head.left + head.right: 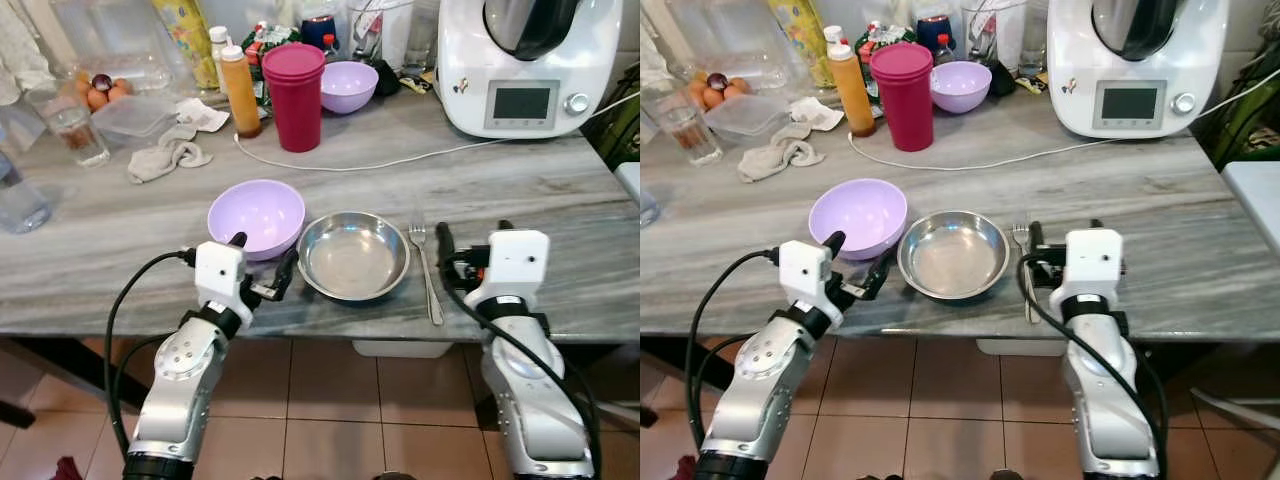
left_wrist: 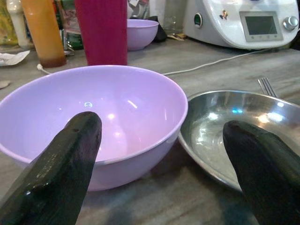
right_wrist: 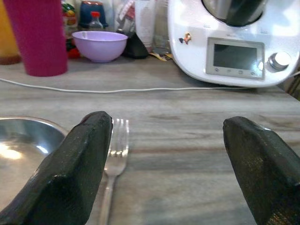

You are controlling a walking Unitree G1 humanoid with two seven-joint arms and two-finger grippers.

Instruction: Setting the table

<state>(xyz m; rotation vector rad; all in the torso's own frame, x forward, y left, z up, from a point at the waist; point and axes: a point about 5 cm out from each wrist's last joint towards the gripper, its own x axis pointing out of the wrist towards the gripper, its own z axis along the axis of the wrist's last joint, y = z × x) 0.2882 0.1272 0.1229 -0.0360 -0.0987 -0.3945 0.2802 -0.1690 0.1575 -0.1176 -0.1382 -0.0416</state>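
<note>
A lilac bowl [image 1: 256, 215] sits on the grey marble counter [image 1: 560, 220] beside a shallow steel plate [image 1: 353, 254]. A steel fork [image 1: 428, 268] lies just right of the plate, tines pointing away from me. My left gripper [image 1: 263, 262] is open at the counter's front edge, its fingers [image 2: 65, 159] spread before the lilac bowl [image 2: 93, 117] and the plate [image 2: 234, 126]. My right gripper [image 1: 472, 238] is open too, low over the counter just right of the fork [image 3: 112, 159], holding nothing.
At the back stand a magenta tumbler [image 1: 294, 95], a second lilac bowl [image 1: 348, 86], an orange sauce bottle [image 1: 240, 90], a white kitchen machine [image 1: 525, 65] with its cable [image 1: 400, 160] across the counter, a rag [image 1: 165, 155], glasses [image 1: 72, 128] and a plastic tub [image 1: 135, 115].
</note>
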